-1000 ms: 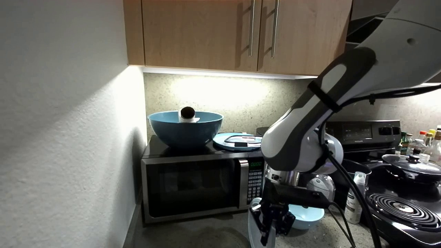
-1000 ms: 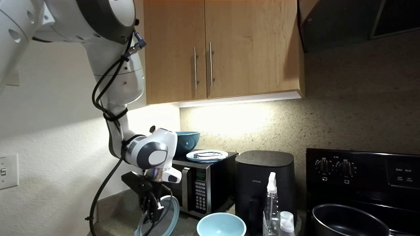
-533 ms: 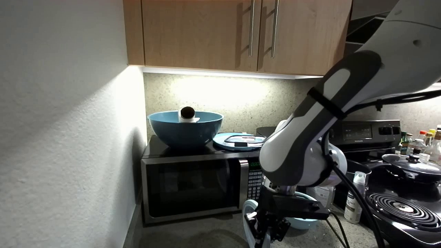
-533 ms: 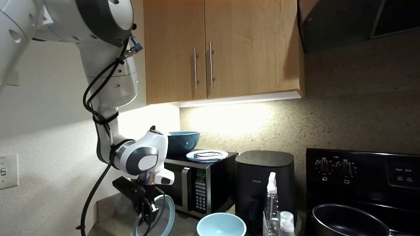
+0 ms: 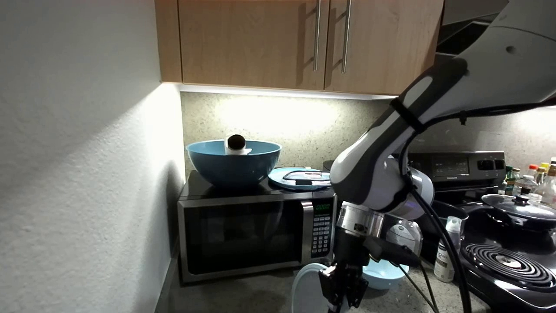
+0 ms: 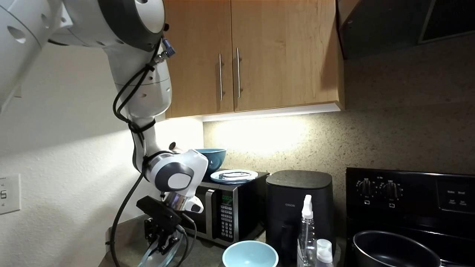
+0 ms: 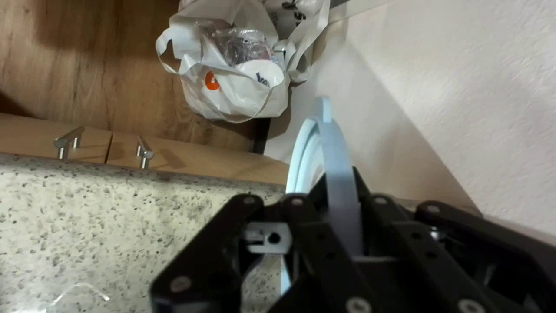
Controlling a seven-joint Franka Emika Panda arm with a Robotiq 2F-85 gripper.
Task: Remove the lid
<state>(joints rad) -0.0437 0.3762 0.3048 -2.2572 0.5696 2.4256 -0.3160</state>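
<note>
Markings and signs read
Silver-and-black box-shaped microwave [image 5: 243, 237], low in both exterior views: green display [image 5: 322, 207] showing digits that read as zeros; keypad legends [image 5: 321, 234] too small to read. Tall black appliance with rounded edges [image 6: 300, 215], lower right of centre in an exterior view: pale lettering [image 6: 294, 204] beginning "COSO", end blurred. Glossy black stove panel [image 6: 415, 200], right side in an exterior view: "OFF" above each of two round black knobs [image 6: 391, 191]; "Broil" among legends [image 6: 461, 192] farther right, others indistinct. Crumpled white plastic bag [image 7: 230, 98], top centre of the wrist view: round orange sign [image 7: 212, 81] with white figure; dark lettering [image 7: 299, 15] near the top edge unreadable.
</note>
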